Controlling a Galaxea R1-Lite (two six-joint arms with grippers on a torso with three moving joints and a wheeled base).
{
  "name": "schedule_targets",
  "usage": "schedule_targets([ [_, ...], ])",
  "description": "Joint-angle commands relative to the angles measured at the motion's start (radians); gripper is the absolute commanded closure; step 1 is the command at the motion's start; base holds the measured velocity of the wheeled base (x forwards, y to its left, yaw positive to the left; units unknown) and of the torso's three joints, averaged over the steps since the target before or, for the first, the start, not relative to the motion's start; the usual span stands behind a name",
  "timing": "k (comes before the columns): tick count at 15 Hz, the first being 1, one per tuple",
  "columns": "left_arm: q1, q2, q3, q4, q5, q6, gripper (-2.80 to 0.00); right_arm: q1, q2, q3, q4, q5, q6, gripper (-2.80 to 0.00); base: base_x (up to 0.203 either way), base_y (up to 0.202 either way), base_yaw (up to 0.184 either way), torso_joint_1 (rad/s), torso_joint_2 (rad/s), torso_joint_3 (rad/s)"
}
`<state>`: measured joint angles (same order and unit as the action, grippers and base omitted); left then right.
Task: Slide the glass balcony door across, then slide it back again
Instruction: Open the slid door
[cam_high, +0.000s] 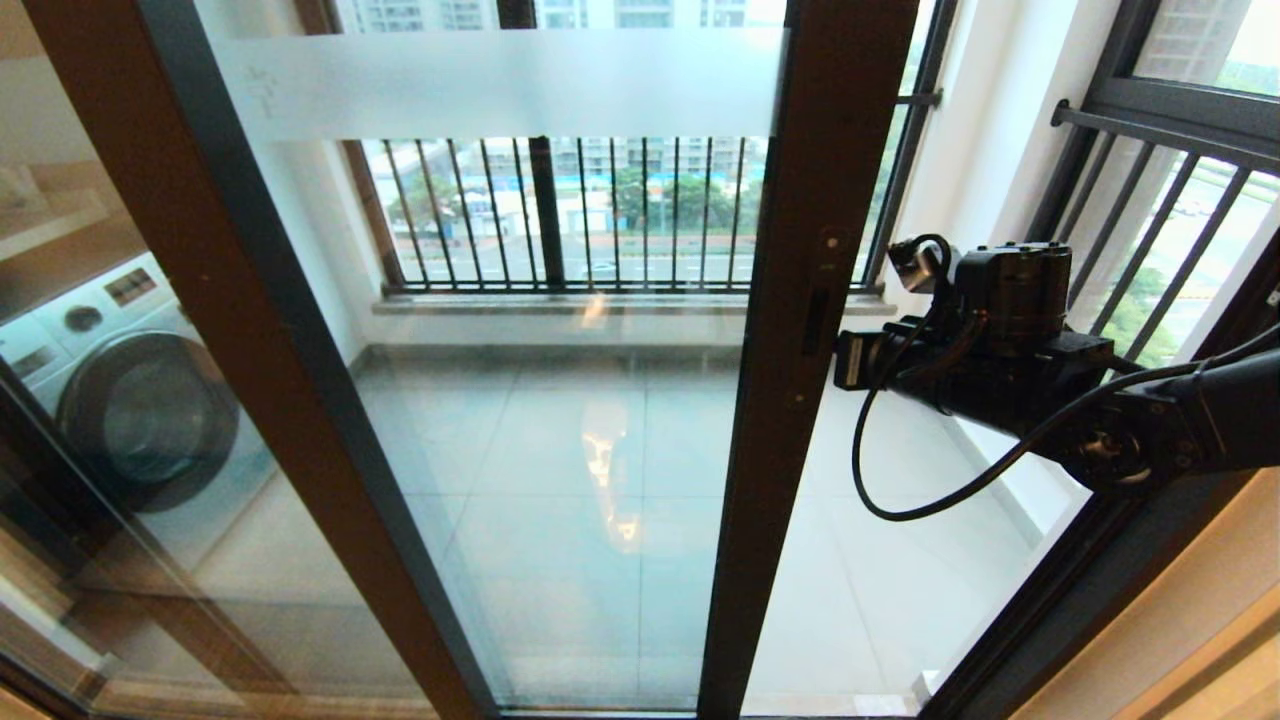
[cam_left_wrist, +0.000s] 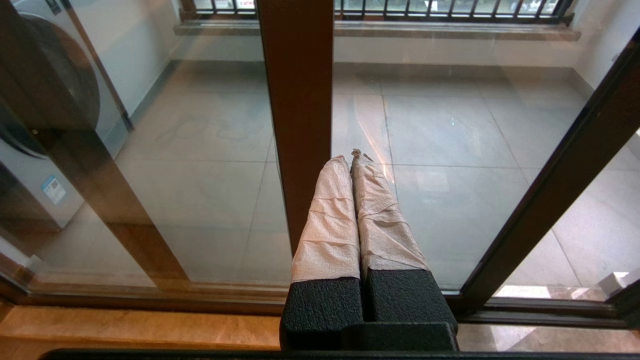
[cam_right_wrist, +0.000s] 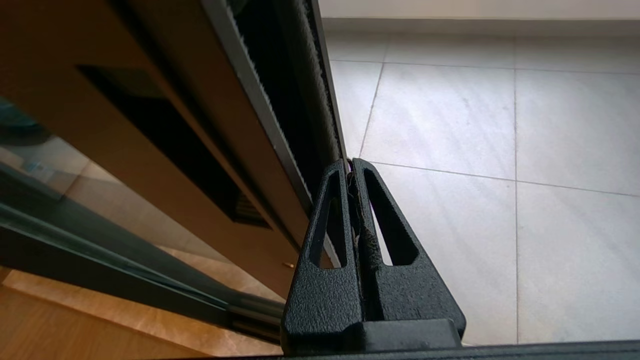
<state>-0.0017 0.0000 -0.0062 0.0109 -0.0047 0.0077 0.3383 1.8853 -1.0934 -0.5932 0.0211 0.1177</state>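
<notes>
Right gripper (cam_right_wrist: 350, 167): fingers pressed together, nothing held between them. Tips lie against the free vertical edge of the glass balcony door (cam_high: 560, 400), beside the handle slot (cam_high: 815, 320). In the head view the door lies to the gripper's left and its stile runs floor to ceiling; the doorway gap is open on the gripper's side. Judgement: the coming move is a sideways push on that edge along the track, and the right arm is the nearer one.

Left gripper (cam_left_wrist: 352, 160): closed, empty, parked low facing the panes, apart from the glass.

Writing: faint characters on the frosted band (cam_high: 500, 85), not legible. Washing machine (cam_high: 130, 400) panel also unreadable.
</notes>
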Motion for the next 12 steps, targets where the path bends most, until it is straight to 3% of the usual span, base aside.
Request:
schedule_targets([
  [1,0.0,-0.002,0.0,0.0,0.0,0.0,0.0,0.008,0.001,0.001,-0.004,-0.003,0.0,0.0,0.0,0.0,0.0,0.0,0.0,0.0],
  [12,0.0,-0.001,0.0,0.0,0.0,0.0,0.0,0.028,0.001,0.001,-0.004,-0.003,0.002,0.0,0.0,0.0,0.0,0.0,0.0,0.0],
])
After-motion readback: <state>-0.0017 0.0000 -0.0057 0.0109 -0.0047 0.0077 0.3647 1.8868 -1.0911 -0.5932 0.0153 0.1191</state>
